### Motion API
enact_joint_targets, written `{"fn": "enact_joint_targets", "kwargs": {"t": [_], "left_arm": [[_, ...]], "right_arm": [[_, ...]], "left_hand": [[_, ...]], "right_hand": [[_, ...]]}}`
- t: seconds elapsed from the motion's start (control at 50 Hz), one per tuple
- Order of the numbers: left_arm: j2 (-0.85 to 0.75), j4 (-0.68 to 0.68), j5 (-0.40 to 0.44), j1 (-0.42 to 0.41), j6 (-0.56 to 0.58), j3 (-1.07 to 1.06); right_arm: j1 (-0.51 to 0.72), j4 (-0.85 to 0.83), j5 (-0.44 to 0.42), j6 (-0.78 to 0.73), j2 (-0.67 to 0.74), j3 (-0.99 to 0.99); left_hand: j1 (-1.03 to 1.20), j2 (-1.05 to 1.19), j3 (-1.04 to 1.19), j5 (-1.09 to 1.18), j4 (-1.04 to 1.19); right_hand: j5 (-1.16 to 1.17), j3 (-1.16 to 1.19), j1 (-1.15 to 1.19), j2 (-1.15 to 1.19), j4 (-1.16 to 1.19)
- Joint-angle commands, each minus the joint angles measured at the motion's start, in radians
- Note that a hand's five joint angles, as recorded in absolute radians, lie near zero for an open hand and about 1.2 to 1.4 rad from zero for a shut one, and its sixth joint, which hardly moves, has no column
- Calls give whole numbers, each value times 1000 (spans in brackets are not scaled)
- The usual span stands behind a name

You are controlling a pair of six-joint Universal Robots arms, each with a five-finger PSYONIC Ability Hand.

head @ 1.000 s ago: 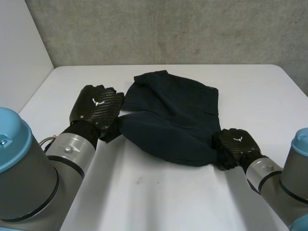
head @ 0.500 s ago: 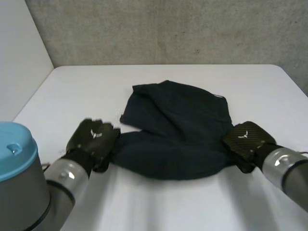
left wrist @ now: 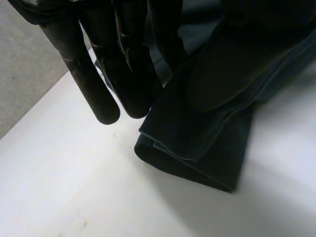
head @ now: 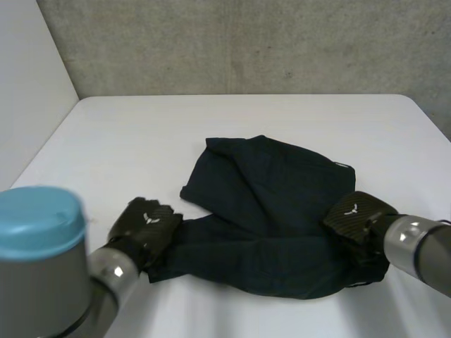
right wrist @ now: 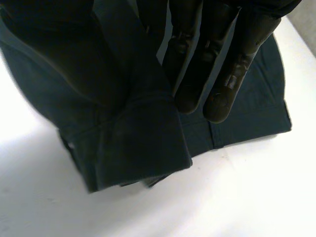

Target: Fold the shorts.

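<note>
You have the shorts (head: 268,211) pinched in the fingers (left wrist: 131,74) of both left hand (head: 144,222) and right hand (head: 356,215), one at each end, lying lengthwise along the near edge of the worktop (head: 127,134).

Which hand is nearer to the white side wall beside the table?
Left. The left hand pinches the dark navy shorts at their end toward the white side wall; the right hand pinches the opposite end, farther away.

The shorts (head: 271,204) on the desk (head: 127,141) — a hand at each near corner.
They lie a little right of the desk's middle, toward its near edge, with the left hand (head: 146,224) at their near left corner and the right hand (head: 354,215) at their near right corner.
</note>
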Motion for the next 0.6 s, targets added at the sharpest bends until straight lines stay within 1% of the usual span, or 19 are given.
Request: {"fn": "enact_joint_targets", "kwargs": {"t": [0.02,0.06,0.08,0.12,0.14,0.16,0.2,0.22,0.28,0.3,0.32,0.38,0.44,0.5,0.6], "left_arm": [[-195,46,-32,34,57,278],[-201,69,-41,46,83,347],[-201,104,-44,57,109,420],[-195,150,-41,63,139,488],[-192,176,-38,65,154,520],[-186,252,-38,65,174,583],[-178,352,-36,66,186,631],[-163,462,-32,69,194,672],[-126,613,-18,82,195,703],[-97,687,8,88,194,702],[-85,707,25,86,194,700],[-54,703,71,89,189,693],[-48,672,73,91,185,662],[-48,629,71,98,160,581],[-60,571,70,125,68,435]], "right_arm": [[52,-91,73,6,121,-174],[66,-146,106,18,127,-267],[69,-171,114,24,129,-303],[72,-221,122,33,131,-378],[74,-284,123,36,135,-463],[77,-312,123,36,135,-493],[83,-378,122,35,135,-560],[88,-458,123,36,132,-617],[95,-595,122,47,121,-657],[103,-695,120,70,112,-656],[109,-727,119,82,108,-654],[141,-810,122,139,65,-631],[145,-791,122,162,42,-595],[144,-760,122,168,48,-559],[157,-731,111,159,98,-457]], "left_hand": [[265,199,202,237,197],[265,199,202,237,197],[265,199,202,237,197],[265,199,202,237,197],[265,199,202,237,197],[265,199,202,237,197],[265,199,202,237,197],[265,199,202,237,197],[265,199,202,237,197],[265,199,202,237,197],[265,199,202,237,197],[265,199,202,237,197],[265,199,202,237,197],[265,199,202,237,197],[265,199,202,237,197]], "right_hand": [[247,218,417,230,206],[247,218,417,230,206],[247,218,417,230,206],[247,218,417,230,206],[247,218,417,230,206],[247,218,417,230,206],[247,218,417,230,206],[247,218,417,230,206],[247,218,417,230,206],[247,218,417,230,206],[247,218,417,230,206],[247,218,417,230,206],[247,218,417,230,206],[247,218,417,230,206],[247,218,417,230,206]]}}
